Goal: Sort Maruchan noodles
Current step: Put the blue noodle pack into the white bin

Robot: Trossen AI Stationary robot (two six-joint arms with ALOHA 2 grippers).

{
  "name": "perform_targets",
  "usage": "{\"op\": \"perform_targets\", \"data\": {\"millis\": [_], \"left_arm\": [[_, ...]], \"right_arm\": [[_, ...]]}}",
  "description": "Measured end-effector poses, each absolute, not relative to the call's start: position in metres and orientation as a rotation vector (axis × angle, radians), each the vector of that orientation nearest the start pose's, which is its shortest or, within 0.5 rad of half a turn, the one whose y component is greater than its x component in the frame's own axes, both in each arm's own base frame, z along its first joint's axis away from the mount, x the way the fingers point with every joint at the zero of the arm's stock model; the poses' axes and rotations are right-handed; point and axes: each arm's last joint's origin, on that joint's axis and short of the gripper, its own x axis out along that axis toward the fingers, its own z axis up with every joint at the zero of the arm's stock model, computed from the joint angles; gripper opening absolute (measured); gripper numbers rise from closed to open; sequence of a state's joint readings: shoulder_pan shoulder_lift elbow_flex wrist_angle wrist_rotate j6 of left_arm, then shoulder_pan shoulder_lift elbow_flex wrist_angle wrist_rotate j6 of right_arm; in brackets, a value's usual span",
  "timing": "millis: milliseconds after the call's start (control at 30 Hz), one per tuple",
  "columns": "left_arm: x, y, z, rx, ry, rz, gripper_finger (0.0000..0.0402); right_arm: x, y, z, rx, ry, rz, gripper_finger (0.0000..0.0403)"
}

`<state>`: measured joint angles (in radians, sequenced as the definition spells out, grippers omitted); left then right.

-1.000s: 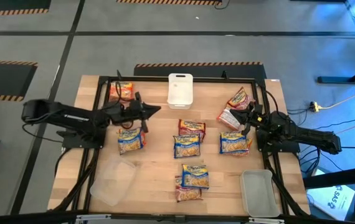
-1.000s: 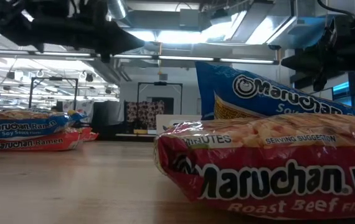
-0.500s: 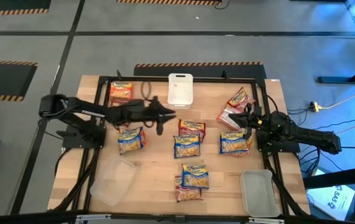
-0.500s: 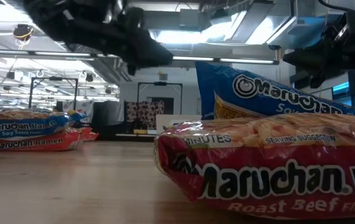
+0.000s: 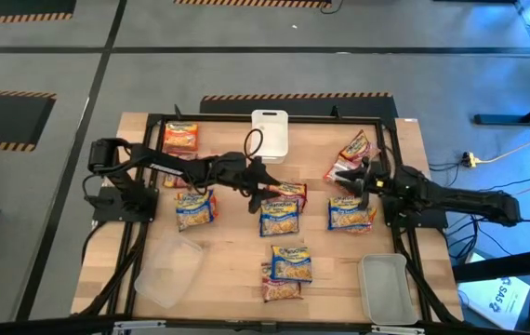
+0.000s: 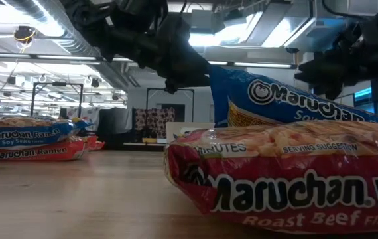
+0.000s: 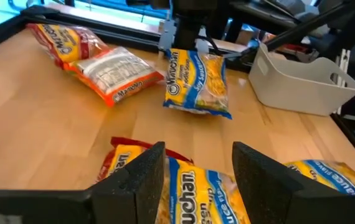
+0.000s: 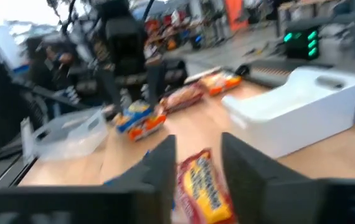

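Maruchan noodle packets lie flat about the table. An orange one (image 5: 181,137) is at the far left, and a blue one sits on a red one (image 5: 195,207) at the left. At the centre a blue packet (image 5: 279,219) overlaps a red one (image 5: 286,191). Red packets (image 5: 351,156) and a blue one (image 5: 351,212) lie at the right. Another blue-on-red pair (image 5: 289,265) lies near the front. My left gripper (image 5: 263,194) hovers open over the centre pair, with the blue packet (image 7: 196,193) below its fingers. My right gripper (image 5: 351,177) stands open over a red packet (image 8: 203,186).
A white tub (image 5: 270,133) stands at the far middle, a clear tub (image 5: 167,270) at the near left, and a pale tub (image 5: 383,287) at the near right. A black frame (image 5: 144,233) runs round the work area. Bare wood shows between the packets.
My left gripper has swept toward the table's right edge, from above the left packets to above the centre pair, and has tipped downward. The packets have stayed where they were.
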<state>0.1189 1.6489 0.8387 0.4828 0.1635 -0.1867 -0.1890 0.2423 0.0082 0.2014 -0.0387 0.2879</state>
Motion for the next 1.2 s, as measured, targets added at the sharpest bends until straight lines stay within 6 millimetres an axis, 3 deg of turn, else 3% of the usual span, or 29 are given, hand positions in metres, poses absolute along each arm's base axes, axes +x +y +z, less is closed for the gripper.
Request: {"op": "perform_targets", "data": {"millis": [233,433,833,1000,1200], "left_arm": [[0.342,0.033,0.200,-0.260,0.325,-0.091,0.0180],[0.341,0.034,0.195,-0.289,0.382,-0.054,0.0181],[0.329,0.028,0.173,-0.417,0.647,0.025,0.0179],[0.323,0.014,0.164,-0.425,0.759,0.028,0.0179],[0.313,-0.002,0.149,-0.380,0.775,0.058,0.0179]], "right_arm": [[0.124,-0.020,0.160,0.325,0.073,-0.068,0.0250],[0.137,-0.018,0.156,0.325,0.090,-0.018,0.0297],[0.194,0.014,0.152,0.346,0.387,0.082,0.0277],[0.213,0.029,0.139,0.452,0.517,0.090,0.0265],[0.230,0.033,0.125,0.642,0.612,0.014,0.0251]]}}
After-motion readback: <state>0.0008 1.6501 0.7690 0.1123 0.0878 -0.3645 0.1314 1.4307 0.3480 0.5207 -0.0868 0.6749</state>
